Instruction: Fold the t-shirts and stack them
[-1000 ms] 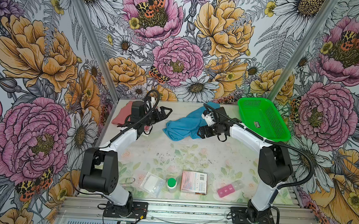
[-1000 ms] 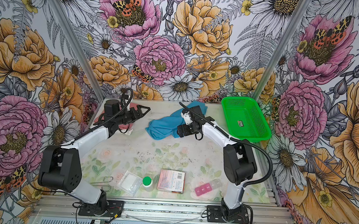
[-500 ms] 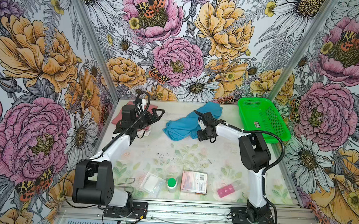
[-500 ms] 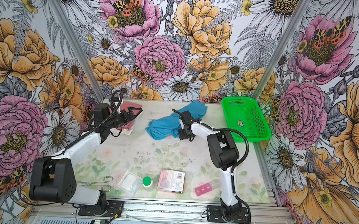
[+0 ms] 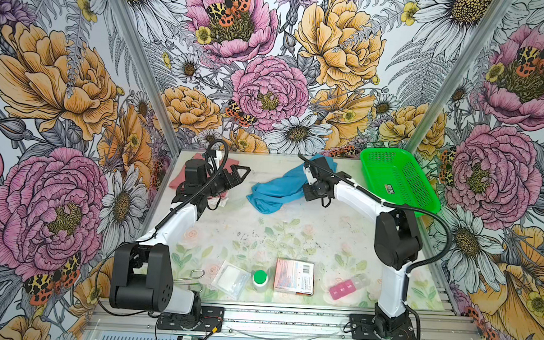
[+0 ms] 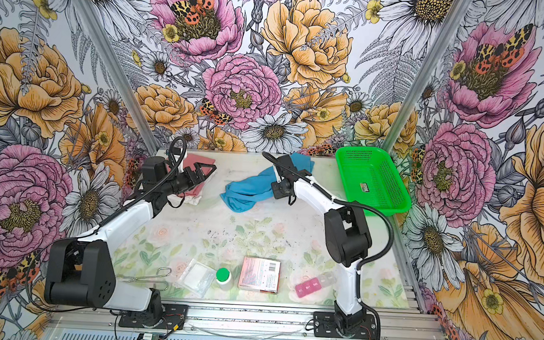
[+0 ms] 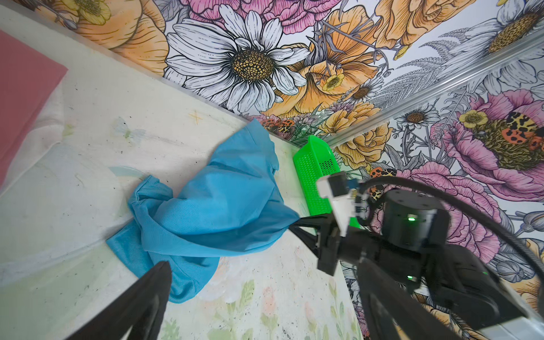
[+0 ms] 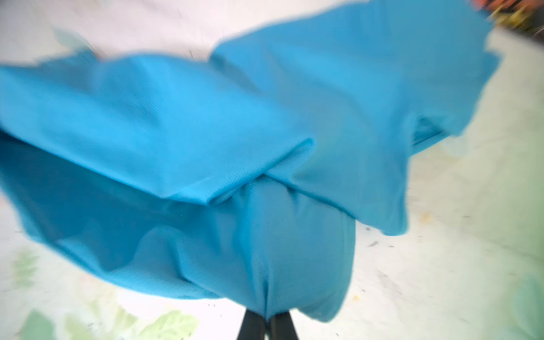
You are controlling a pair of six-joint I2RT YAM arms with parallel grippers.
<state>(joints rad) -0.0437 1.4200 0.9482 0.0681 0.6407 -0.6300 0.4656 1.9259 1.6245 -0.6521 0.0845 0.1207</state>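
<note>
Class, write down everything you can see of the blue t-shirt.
The blue t-shirt is bright sky-blue, soft fine-knit cloth, unfolded and crumpled in twisted folds. It lies toward the far side of the table, most of it resting on the surface. The right tool is shut on one bunched edge, drawn to a point.

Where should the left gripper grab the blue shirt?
Probably the loose bunched corner of the blue shirt, at the end nearest the left gripper, coming from that side and above. The right gripper is shut on the opposite side, so this end lies free on the table, folds standing up for open jaws.
</note>
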